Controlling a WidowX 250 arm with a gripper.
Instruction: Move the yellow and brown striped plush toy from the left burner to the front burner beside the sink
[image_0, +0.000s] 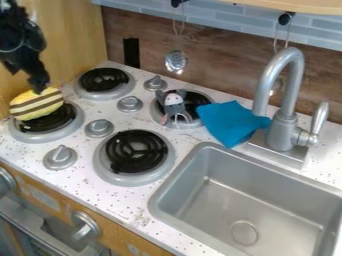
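The black gripper (39, 84) hangs at the upper left, its lower end at the top of a yellow plush (36, 104) with brown and white stripes. That plush lies over the left burner (50, 121); whether it is held cannot be made out. A grey toy mouse (174, 102) with pink parts rests on the back right burner (194, 100). Beside it, a blue cloth (230, 121) is spread on the counter, close to the faucet base.
The silver faucet (286, 100) rises behind the grey sink (267, 205). Two more black burners, at the back left (103, 80) and front (136, 152), stand among silver knobs (99, 128). Small utensils (176, 61) hang along the back wall.
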